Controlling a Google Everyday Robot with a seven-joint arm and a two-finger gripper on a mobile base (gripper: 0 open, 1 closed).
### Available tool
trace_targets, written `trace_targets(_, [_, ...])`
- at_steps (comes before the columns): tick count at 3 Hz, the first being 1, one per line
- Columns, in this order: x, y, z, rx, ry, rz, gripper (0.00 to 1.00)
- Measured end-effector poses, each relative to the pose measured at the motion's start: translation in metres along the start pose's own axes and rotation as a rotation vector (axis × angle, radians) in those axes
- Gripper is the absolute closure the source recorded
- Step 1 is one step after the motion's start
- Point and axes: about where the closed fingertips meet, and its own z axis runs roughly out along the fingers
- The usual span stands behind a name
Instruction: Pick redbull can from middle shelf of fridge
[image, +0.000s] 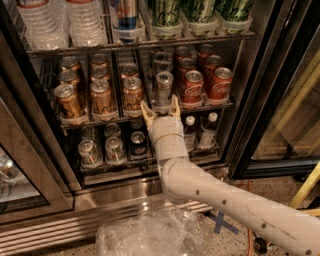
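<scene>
The pale two-finger gripper (160, 109) hangs with fingers apart at the foot of the slim silver redbull can (163, 86). Bronze-gold cans (132, 92) and red cola cans (192, 86) crowd both sides along the wire middle shelf (220, 105).

Lighting dimly, warm amber; glinting off can tops (64, 91); blurring softly overall; catching pale end effector (160, 105), spread open, at middle shelf (95, 120) front.

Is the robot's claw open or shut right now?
Open. The gripper sits at the front edge of the middle shelf, its two fingers spread apart either side of the redbull can.
</scene>
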Motion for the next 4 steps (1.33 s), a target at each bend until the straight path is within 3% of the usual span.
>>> trace_targets(1, [-0.002,0.001,0.028,-0.006,-0.014,-0.006,0.34])
trace_targets(3, [-0.004,-0.006,0.033,0.010,-0.018,-0.005,0.31])
trace_targets(4, [-0.006,-0.012,0.038,0.024,-0.023,-0.001,0.35])
